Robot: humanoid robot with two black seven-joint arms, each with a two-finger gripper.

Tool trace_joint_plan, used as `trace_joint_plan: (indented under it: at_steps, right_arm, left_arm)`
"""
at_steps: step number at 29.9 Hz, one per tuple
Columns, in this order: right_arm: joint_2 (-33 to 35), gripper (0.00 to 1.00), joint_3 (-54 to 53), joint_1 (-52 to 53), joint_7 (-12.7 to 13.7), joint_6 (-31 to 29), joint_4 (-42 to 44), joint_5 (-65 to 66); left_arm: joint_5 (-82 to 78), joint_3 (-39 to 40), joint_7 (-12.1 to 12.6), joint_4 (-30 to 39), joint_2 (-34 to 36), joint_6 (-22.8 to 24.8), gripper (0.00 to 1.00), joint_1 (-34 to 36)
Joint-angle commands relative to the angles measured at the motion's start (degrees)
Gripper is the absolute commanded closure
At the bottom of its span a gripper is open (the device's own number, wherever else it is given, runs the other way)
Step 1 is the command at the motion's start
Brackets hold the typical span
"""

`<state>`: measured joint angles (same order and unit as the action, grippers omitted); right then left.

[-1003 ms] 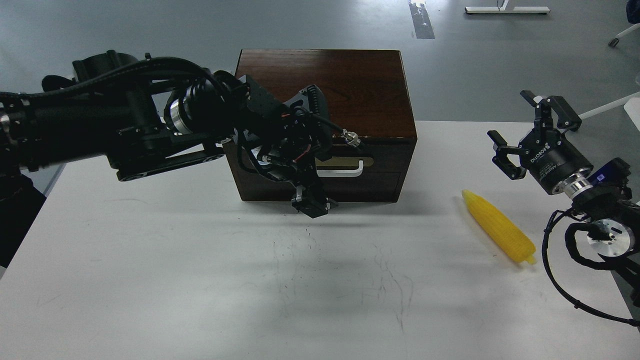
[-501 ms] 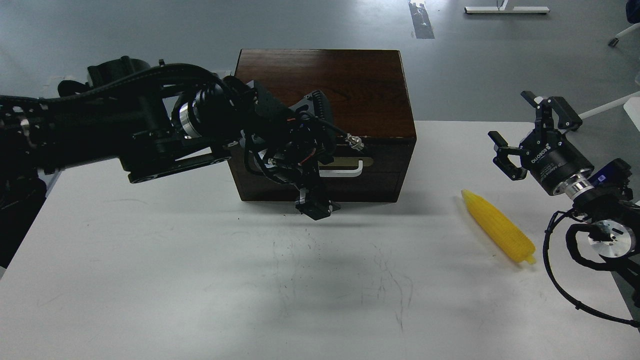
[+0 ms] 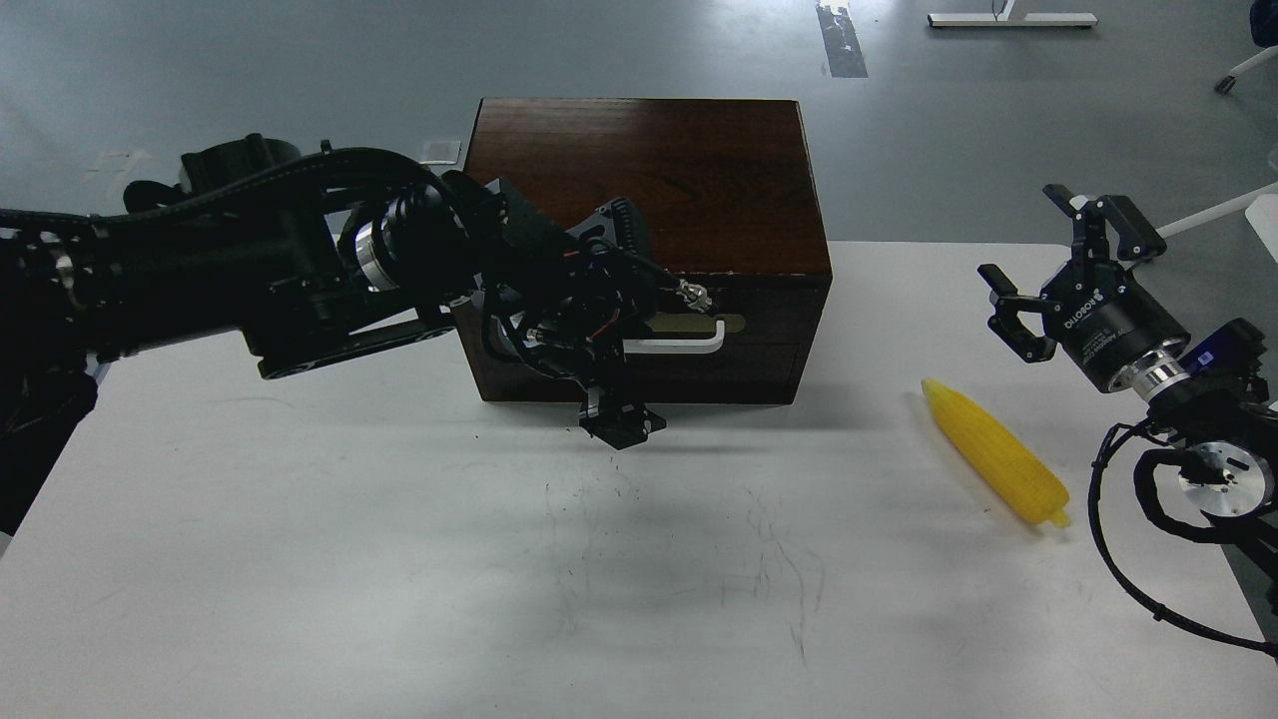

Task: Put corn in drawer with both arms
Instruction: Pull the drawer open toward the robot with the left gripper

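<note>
So far nothing's done: drawer (image 3: pixel 689 340) closed, corn (image 3: pixel 996 452) on the table (image 3: pixel 300 559); my right gripper (image 3: pixel 1053 275) spread empty, left gripper (image 3: pixel 621 424) unreadable.

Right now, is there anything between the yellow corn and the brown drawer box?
No. In the head view, only bare white table lies between the corn and the drawer box.
</note>
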<state>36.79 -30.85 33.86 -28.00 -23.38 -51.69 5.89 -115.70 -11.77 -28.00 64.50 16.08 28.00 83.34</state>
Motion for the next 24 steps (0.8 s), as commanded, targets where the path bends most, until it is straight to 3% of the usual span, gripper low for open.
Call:
trace_joint_plan:
  at_steps: [1, 24]
  right_arm:
    - [0.04, 0.00, 0.00, -0.28, 0.00, 0.00, -0.08, 0.00]
    - [0.13, 0.00, 0.00, -0.81, 0.00, 0.00, -0.17, 0.00]
  left_arm:
    - [-0.05, -0.01, 0.00, 0.01, -0.08, 0.00, 0.01, -0.11]
    - [0.65, -0.01, 0.00, 14.16, 0.89, 0.00, 0.01, 0.94]
